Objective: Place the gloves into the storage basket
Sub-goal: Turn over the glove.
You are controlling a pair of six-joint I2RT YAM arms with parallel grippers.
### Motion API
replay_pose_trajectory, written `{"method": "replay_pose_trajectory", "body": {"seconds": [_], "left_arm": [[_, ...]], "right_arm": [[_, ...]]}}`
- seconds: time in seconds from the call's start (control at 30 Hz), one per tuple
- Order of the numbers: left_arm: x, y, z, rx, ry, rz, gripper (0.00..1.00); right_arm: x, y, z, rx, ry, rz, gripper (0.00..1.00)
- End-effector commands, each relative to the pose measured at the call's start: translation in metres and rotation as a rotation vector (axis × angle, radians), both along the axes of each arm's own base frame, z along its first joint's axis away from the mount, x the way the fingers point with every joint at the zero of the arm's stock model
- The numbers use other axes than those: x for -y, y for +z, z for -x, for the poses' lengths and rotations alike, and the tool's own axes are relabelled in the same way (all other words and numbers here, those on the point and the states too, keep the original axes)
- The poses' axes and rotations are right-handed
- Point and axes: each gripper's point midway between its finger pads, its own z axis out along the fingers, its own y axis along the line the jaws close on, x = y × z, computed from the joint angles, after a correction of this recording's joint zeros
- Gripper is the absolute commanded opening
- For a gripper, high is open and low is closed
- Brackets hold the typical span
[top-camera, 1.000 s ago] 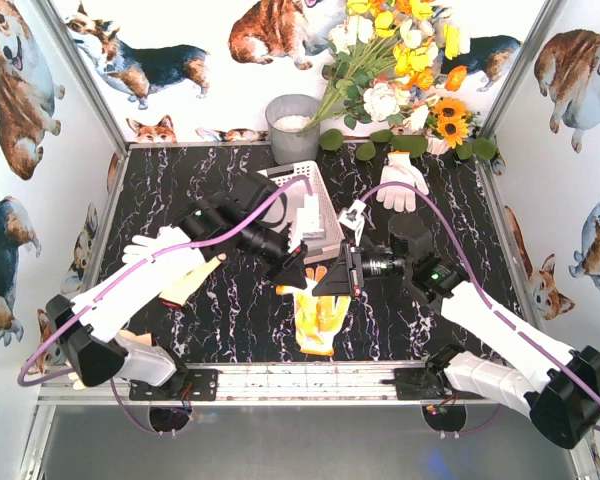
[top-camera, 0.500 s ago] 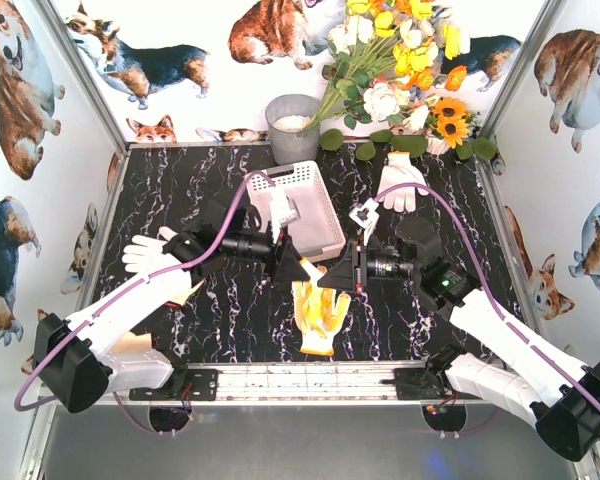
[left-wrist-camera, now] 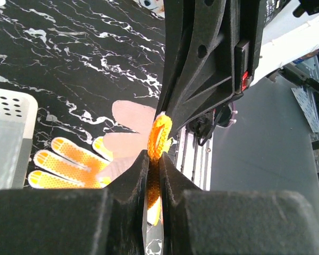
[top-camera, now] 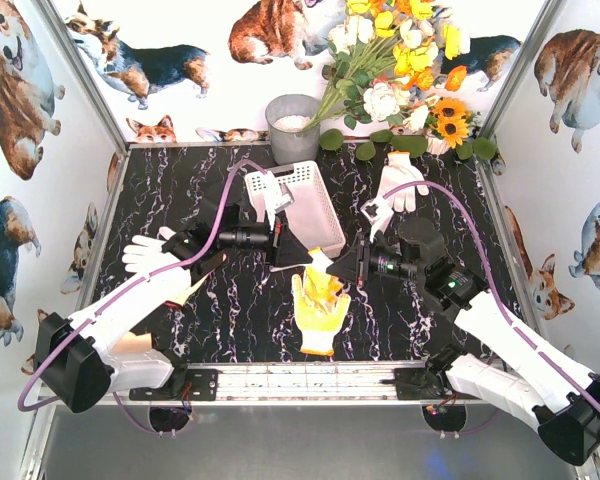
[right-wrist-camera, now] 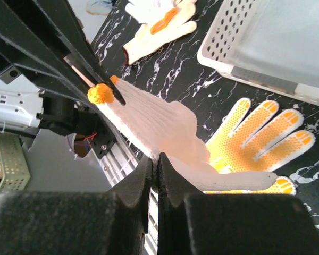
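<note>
Gloves [top-camera: 320, 312]: five – two mid-table, two by left edge, one toward far right corner. Storage basket [top-camera: 315, 205]: one. Grey bucket [top-camera: 293, 125]: one. Flower bunch [top-camera: 400, 60]: one.

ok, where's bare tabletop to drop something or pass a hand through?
Bare: back-left corner, left of grey bucket and storage basket; front-left, between left arm and centre glove; right side, between the back-right glove and right arm. Crowded: centre, where left gripper and right gripper both clamp the centre glove beside the basket.
</note>
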Motion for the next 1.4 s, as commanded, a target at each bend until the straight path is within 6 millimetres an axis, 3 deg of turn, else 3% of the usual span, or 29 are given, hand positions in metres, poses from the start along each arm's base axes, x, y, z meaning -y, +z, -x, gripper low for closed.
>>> {"method": "replay_pose_trajectory", "body": {"seconds": [0.0, 0.1, 0.23, 0.4, 0.63, 0.9, 1.37], "left_arm": [[0.001, 0.014, -0.016, 0.082, 0.07, 0.009, 0.0], [-0.005, 0.01, -0.026, 0.134, 0.124, -0.041, 0.0], [-0.007, 0.01, -0.031, 0.159, 0.139, -0.075, 0.0], [-0.009, 0.008, -0.035, 0.18, 0.136, -0.109, 0.0], [-0.008, 0.014, -0.04, 0.216, 0.128, -0.124, 0.0], [0.001, 0.011, -0.045, 0.199, 0.114, -0.101, 0.0], [0.004, 0.012, -0.038, 0.192, 0.075, -0.074, 0.0]], "right_arm": [[0.007, 0.015, -0.016, 0.052, -0.102, -0.002, 0.03], [0.013, 0.013, -0.023, 0.028, -0.173, -0.002, 0.16], [0.016, 0.016, -0.024, -0.005, -0.222, -0.037, 0.43], [0.026, 0.017, -0.023, -0.031, -0.284, -0.039, 0.6], [0.023, 0.01, -0.015, -0.143, -0.296, -0.089, 0.61], [-0.005, -0.006, 0.008, -0.337, -0.169, -0.251, 0.47], [-0.023, -0.047, -0.012, -0.483, -0.227, -0.262, 0.44]]}}
